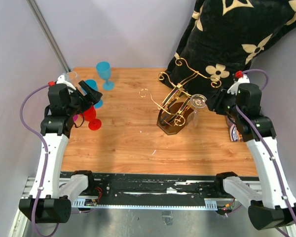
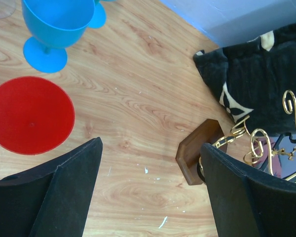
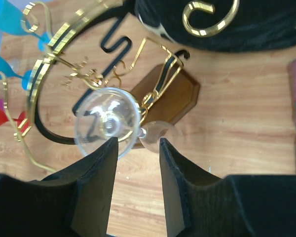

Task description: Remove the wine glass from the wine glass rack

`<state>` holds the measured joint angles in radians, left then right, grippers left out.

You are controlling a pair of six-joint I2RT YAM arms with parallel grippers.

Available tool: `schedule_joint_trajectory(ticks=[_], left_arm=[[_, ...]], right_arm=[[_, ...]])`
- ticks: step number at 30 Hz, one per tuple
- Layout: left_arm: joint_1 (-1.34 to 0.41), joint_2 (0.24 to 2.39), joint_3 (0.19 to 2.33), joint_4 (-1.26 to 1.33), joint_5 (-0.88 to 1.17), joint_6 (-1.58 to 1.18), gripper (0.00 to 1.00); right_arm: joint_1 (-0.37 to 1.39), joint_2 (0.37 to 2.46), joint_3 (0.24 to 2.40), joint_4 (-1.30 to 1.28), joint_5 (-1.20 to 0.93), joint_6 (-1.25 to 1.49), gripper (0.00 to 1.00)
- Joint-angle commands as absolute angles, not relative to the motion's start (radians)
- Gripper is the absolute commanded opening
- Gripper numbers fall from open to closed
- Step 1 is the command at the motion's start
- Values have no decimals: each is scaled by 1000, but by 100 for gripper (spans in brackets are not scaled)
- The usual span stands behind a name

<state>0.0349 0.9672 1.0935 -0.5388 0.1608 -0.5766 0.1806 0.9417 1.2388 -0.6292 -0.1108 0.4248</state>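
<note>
The wine glass (image 1: pixel 196 106) is clear and hangs upside down from the right side of the wine glass rack (image 1: pixel 175 98), a gold wire stand on a dark brown base. In the right wrist view the glass (image 3: pixel 107 121) sits just past my fingertips, in front of the rack's base (image 3: pixel 177 96). My right gripper (image 3: pixel 137 143) is open with a narrow gap, and nothing lies between its fingers. From above, the right gripper (image 1: pixel 219 103) is close to the glass on its right. My left gripper (image 2: pixel 150 143) hangs wide open over bare wood, far left of the rack (image 2: pixel 197 150).
Blue goblets (image 1: pixel 104 74) and a red goblet (image 1: pixel 91 118) stand at the left around my left gripper (image 1: pixel 92 91). One red goblet (image 2: pixel 32 114) and parts of two blue goblets (image 2: pixel 52 24) show in the left wrist view. A black flowered cloth (image 1: pixel 222 34) is heaped behind the rack.
</note>
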Motion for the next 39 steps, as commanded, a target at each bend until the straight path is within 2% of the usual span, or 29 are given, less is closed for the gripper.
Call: schedule_joint_trajectory(ticks=[1,15,27,33,39], left_arm=[[29,948,1100,-531,186,-565,87],[29,953,1073,-519,200,-571,87],[29,956,1053,-513,209,-580,87],[29,959,1052,-514,213,-579,87],[29,958,1052,-518,212,-575,88]], right_arm=[[75,957,1152,-562,-323,511,39],[18,980,1087,-420,-443,584,31],[19,965,1062,-356,-505,618,6],[18,996,1055,-308,-558,638,12],[18,1022,1049,-269,-596,656,13]])
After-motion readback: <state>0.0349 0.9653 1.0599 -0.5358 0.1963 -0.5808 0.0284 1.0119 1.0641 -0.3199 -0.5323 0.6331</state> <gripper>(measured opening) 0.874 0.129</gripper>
